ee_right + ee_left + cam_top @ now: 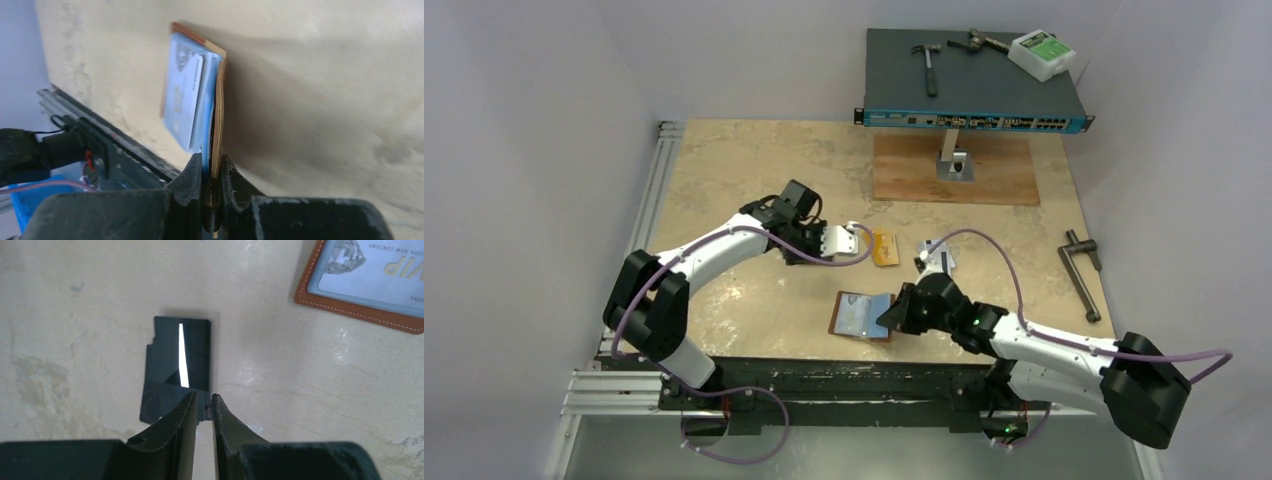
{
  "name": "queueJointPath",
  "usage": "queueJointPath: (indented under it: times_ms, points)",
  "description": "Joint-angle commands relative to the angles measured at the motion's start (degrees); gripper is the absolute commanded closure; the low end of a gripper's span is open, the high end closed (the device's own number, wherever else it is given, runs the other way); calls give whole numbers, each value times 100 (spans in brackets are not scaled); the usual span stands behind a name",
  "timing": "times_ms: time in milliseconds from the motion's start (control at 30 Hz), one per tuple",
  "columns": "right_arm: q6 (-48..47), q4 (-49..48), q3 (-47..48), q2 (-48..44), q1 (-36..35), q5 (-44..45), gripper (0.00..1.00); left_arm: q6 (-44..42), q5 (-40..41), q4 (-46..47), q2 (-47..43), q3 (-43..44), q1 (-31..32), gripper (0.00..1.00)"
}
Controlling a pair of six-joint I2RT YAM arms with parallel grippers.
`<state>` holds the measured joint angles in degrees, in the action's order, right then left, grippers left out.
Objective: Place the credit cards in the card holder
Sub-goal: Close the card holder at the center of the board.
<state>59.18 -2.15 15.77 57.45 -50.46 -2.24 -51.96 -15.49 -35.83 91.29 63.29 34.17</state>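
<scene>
Showing the task partway: one pale blue card (370, 270) sits in the open card holder (360, 312), which your right gripper (211, 162) clamps by its right edge. Beyond the holder, your left gripper (202, 402) hovers empty over a dark card (177, 355) lying on the table. Right of that, a silvery card (939, 255) waits. Far beyond the holder, a network switch (974, 85) stands clear; only the clamping fingers crowd the holder.

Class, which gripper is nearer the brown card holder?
Right. The right gripper is clamped on the card holder at its edge; the left gripper is apart from it, farther back, hovering over a card.
</scene>
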Motion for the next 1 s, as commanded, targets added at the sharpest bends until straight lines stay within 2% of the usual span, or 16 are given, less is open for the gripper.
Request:
queueJointPath:
  times_ms: [0,200,300,433,667,800,833,867,900,967]
  points:
    - [-1426,727,1369,-75,1,91,100,85,-119,19,-406,430,-488,83]
    - [-2604,1091,2346,-693,-3,-994,100,85,-119,19,-512,453,-1135,83]
    - [-2499,723,2394,-1196,5,-1282,100,85,-119,19,-533,292,-1291,83]
    - [-2338,513,2448,-1635,15,-1220,100,85,-119,19,-565,208,-1459,83]
    - [-2135,-45,2357,-1441,18,-1115,100,85,-119,19,-1468,127,-1352,83]
    - [-2133,-341,2407,-1219,27,-1099,100,85,-119,19,-1548,539,-1089,83]
    - [-2113,-451,2394,-1156,28,-1109,100,334,-3666,-1199,-1539,647,-983,76]
    - [-2090,-582,2381,-1101,27,-1118,100,1773,-6827,-2116,-1512,795,-895,69]
    - [-2056,-708,2354,-1036,37,-1127,100,1684,-7252,-2562,-1480,910,-795,67]
    - [-1990,-961,2291,-929,38,-1138,100,1058,-7435,-3321,-1372,1161,-671,64]
